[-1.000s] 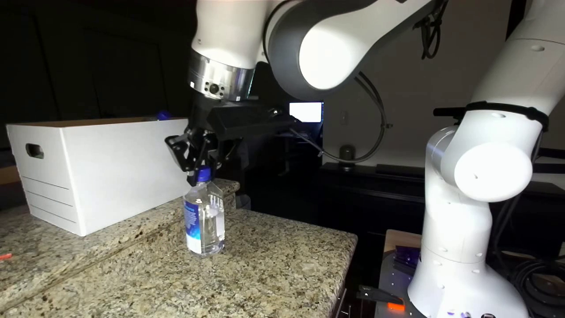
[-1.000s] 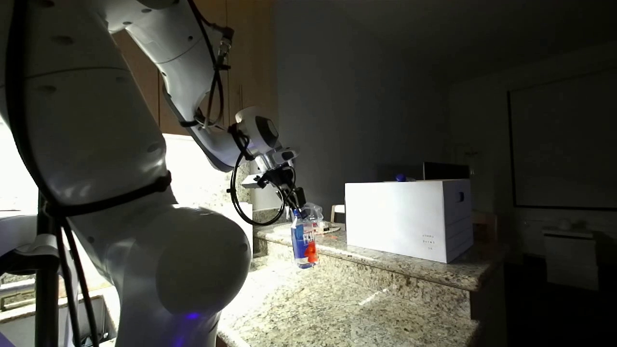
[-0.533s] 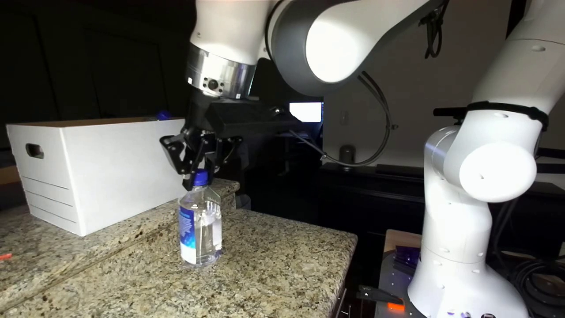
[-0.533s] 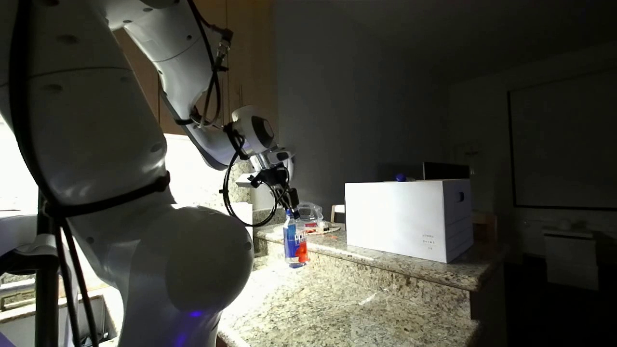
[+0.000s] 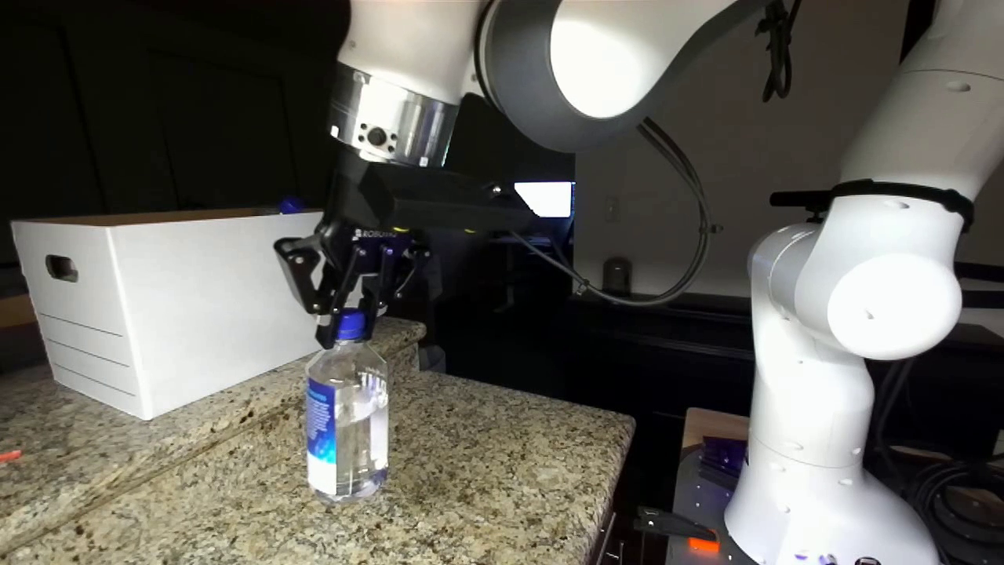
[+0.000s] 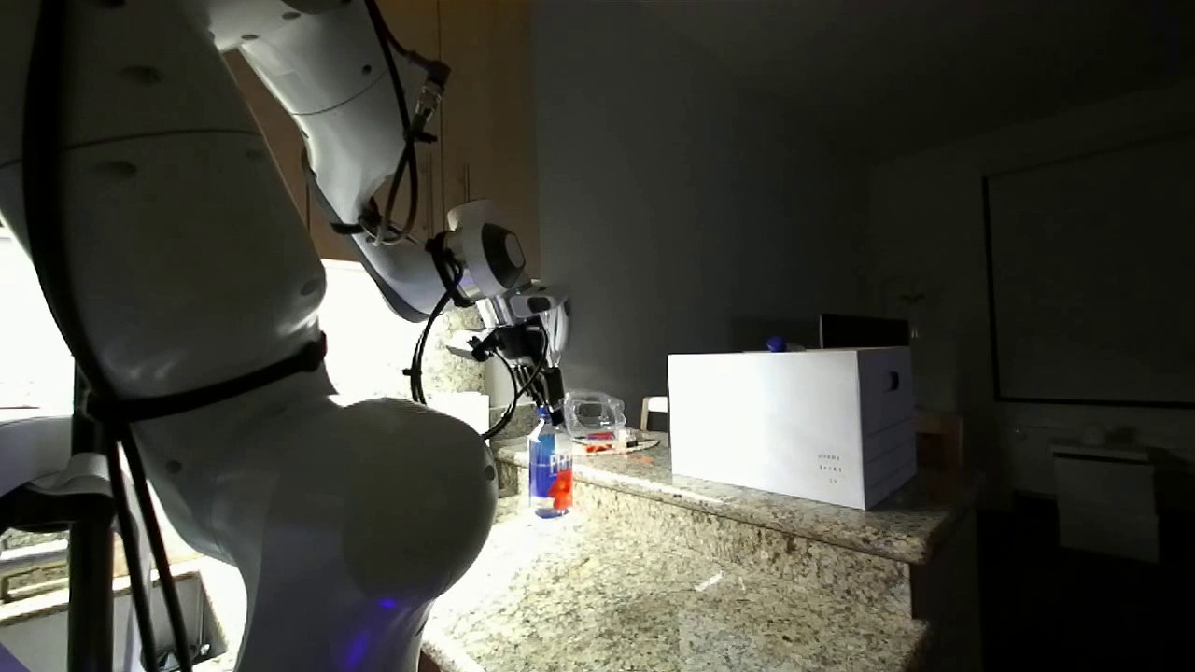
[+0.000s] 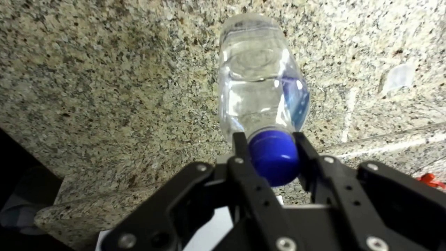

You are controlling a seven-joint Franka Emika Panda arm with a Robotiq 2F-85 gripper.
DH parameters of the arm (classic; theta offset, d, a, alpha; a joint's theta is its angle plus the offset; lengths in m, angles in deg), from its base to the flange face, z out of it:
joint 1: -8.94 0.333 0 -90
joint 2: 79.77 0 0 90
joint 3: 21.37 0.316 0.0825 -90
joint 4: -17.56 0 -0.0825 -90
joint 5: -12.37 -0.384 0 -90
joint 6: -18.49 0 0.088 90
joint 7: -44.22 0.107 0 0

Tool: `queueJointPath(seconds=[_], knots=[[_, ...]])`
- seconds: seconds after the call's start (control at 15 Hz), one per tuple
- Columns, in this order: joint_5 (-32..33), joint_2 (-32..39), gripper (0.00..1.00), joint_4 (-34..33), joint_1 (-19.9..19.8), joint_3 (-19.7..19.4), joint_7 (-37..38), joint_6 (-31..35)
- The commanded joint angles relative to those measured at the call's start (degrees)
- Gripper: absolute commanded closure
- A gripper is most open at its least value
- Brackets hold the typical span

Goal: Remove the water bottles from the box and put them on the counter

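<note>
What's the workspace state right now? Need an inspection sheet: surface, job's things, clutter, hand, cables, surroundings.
Surface: speckled granite counter, lower level plus a raised ledge.
Water bottle: roughly upright over the lower level; whether its base touches, cannot tell.
Box: white, on the ledge; a blue cap shows above it, other contents hidden.
Clutter: clear plastic item and small orange-red piece, both on the ledge.
Hand: shut on the bottle's cap from above.
Cables: a cable hangs in a loop near the hand.
Surroundings: mostly dark; lit screen, brown cabinet doors.
</note>
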Motion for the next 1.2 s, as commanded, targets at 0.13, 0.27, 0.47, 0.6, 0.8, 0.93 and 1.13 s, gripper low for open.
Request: queueJointPath(seconds=[0.13,0.27,0.47,0.6,0.8,0.93,1.13], knots=[[0.1,0.5,0.86,-0.5,-0.7,0.5,-0.3,-0.2],[0.5,2.5,0.86,-0.7,-1.1,0.0,-1.2,1.2],[2.3,5.5,0.85,-0.9,-2.3,-0.4,-1.7,3.9],[4.3,8.4,0.85,-1.6,-3.1,-0.5,-2.2,6.2],[7.9,13.1,0.85,-2.4,-3.7,-0.4,-2.5,9.6],[9.8,16.6,0.85,-3.1,-3.1,-0.7,-4.1,11.4],[11.5,21.0,0.85,-5.0,-1.8,-1.5,-7.8,11.4]])
